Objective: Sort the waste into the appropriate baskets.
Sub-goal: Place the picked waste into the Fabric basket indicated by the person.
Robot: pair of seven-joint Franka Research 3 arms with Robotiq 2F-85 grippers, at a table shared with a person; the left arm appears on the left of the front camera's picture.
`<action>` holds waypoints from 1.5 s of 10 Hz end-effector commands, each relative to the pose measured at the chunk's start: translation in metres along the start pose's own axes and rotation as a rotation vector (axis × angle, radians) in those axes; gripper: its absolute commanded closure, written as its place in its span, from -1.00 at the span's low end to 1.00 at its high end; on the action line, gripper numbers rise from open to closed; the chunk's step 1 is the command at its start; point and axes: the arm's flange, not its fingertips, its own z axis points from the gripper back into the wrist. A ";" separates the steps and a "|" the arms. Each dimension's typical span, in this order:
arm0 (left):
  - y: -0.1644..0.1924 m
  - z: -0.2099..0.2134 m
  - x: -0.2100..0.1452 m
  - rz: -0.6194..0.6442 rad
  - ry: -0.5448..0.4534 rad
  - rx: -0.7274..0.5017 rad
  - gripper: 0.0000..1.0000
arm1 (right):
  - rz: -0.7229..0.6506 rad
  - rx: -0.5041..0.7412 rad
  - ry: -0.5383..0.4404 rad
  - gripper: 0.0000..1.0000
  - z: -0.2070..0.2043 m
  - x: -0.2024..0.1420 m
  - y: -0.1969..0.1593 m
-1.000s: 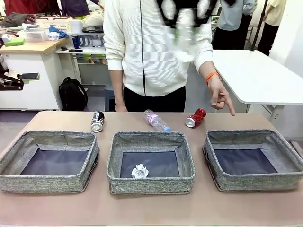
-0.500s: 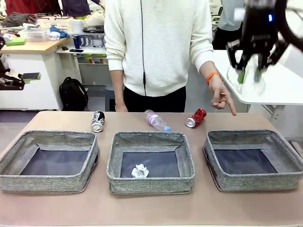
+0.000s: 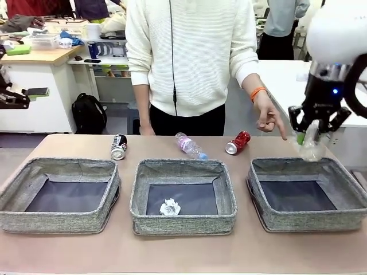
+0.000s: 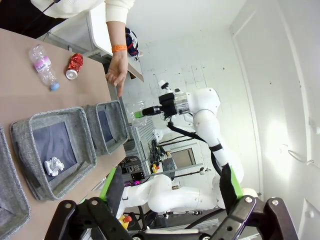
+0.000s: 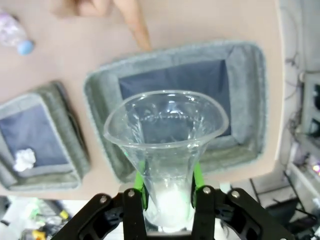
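Right hand (image 3: 310, 135), clenched on the clear plastic cup (image 3: 313, 151), has swung over the right grey woven basket (image 3: 309, 220), so drop looks next; left hand (image 4: 167, 186) released.

Paper ball (image 3: 170, 207) in middle basket (image 3: 183, 222); left can (image 3: 118, 146), bottle (image 3: 190, 146), right can (image 3: 237, 142) in row behind baskets (image 3: 57, 220); cup (image 3: 312, 150) above right basket (image 3: 304, 220).

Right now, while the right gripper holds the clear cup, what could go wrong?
The clear plastic cup, pinched in the right gripper, hangs near the far rim of the right basket; released here, it might bounce outside. The person's pointing hand is close, so a sideways move could touch it.
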 end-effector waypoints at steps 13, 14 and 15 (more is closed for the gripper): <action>-0.002 0.001 -0.002 -0.003 0.010 -0.002 -1.00 | 0.005 0.083 0.080 -1.00 -0.031 0.004 -0.020; -0.002 0.001 -0.002 -0.003 0.010 -0.002 -1.00 | 0.005 0.095 0.080 -1.00 -0.031 0.004 -0.020; -0.002 0.001 -0.002 -0.003 0.010 -0.002 -1.00 | 0.009 0.120 0.082 -1.00 -0.030 0.004 -0.020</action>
